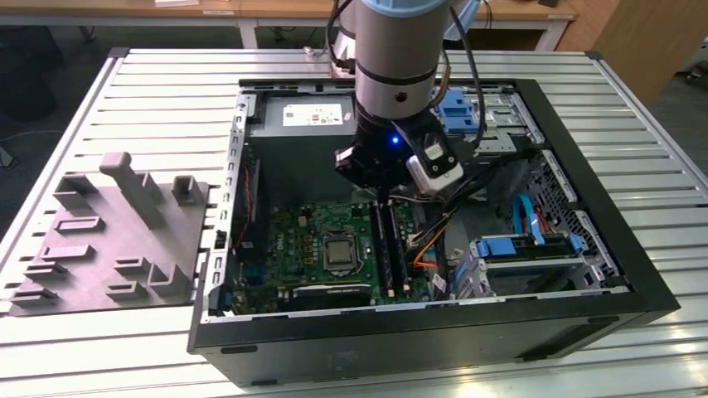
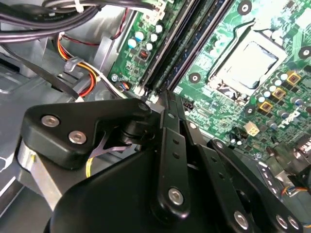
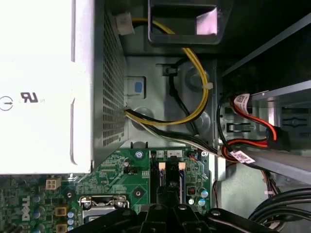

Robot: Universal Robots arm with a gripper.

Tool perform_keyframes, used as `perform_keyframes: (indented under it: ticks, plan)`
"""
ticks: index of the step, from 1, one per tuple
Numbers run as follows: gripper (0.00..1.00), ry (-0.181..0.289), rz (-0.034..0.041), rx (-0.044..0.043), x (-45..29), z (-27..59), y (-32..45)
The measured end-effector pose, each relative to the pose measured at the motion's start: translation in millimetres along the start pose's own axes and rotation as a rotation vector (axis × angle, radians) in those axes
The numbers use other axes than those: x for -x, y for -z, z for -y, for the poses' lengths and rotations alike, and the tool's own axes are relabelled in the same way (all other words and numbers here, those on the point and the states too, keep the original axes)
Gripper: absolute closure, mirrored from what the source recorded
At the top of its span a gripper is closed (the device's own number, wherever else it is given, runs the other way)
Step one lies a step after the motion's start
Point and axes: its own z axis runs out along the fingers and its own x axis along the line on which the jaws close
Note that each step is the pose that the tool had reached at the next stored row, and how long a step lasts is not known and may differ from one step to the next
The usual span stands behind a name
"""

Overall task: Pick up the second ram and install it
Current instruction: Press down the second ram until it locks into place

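Slatted metal table (image 1: pixel 144 91), open computer case (image 1: pixel 619 290), gripper (image 1: pixel 382 192) over motherboard (image 1: pixel 310 236)

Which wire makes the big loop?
The yellow wire, curving across the grey case wall beside the white power supply. The red wire is shorter and bends sharply.

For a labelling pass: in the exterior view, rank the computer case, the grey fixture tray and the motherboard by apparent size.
1. computer case
2. grey fixture tray, on the exterior view's left
3. motherboard, partly hidden by the arm, so its full extent is unsure
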Motion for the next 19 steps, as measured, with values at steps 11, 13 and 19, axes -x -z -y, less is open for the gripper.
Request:
perform_keyframes:
  ticks: [11,13,19]
  plan:
    - [0.90,0.000,0.0002,-0.0009,0.6,24.0,0.9]
    - [0.90,0.000,0.0002,-0.0009,0.8,30.4,1.2]
    - [0.90,0.000,0.0002,-0.0010,1.2,47.4,2.0]
